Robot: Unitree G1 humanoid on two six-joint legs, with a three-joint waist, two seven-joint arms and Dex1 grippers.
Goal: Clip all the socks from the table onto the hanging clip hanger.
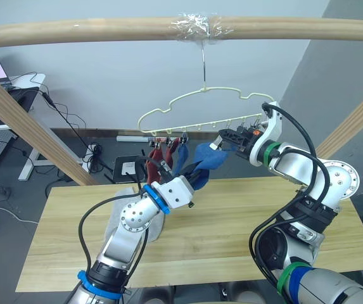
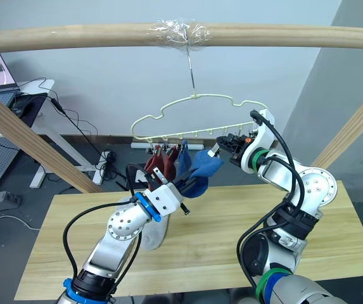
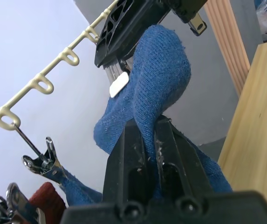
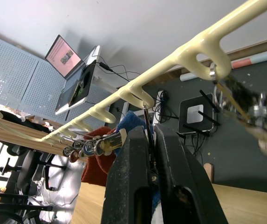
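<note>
The pale yellow clip hanger (image 1: 200, 120) hangs by its hook from the top beam. Rust red socks (image 1: 156, 154) and a blue sock (image 1: 180, 159) hang from its left clips. My left gripper (image 1: 197, 177) is shut on another blue sock (image 1: 208, 158), holding it up under the hanger's middle. My right gripper (image 1: 222, 140) is shut on a metal clip (image 4: 147, 116) right at that sock's upper end. Seen from the left wrist, the sock (image 3: 156, 79) runs from my left fingers (image 3: 133, 154) up to the right gripper. Light grey socks (image 1: 119, 204) lie on the table (image 1: 232, 221) behind my left arm.
A round wooden beam (image 1: 105, 28) crosses overhead, with slanted beams at the left (image 1: 23, 120) and right (image 1: 358, 120). A desk (image 1: 26, 85) with cables stands at the back left. Free clips (image 1: 248, 123) hang on the hanger's right part.
</note>
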